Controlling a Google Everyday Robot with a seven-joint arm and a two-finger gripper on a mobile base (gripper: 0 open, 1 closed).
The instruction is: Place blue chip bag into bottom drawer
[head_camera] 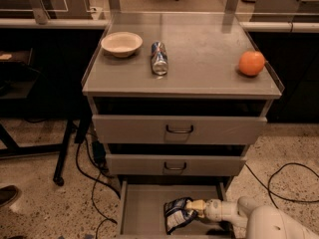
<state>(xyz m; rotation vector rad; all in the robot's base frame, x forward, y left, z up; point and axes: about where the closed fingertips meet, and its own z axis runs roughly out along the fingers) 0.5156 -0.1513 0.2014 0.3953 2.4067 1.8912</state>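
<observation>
Here's the grey desk, its two upper drawers shut. Below them the bottom drawer is pulled right out, surely so the drop can go straight in. The robot's pale arm reaches in low from the right. The blue chip bag is already inside the drawer, its lower end down at the floor and tilted up at the right. That tilt reads as a hold, with the claw pinched onto the bag's upper right corner. On top, a cream bowl, an orange and a can on its side sit untouched. Neither the can's lettering nor the bag's white markings are readable.
</observation>
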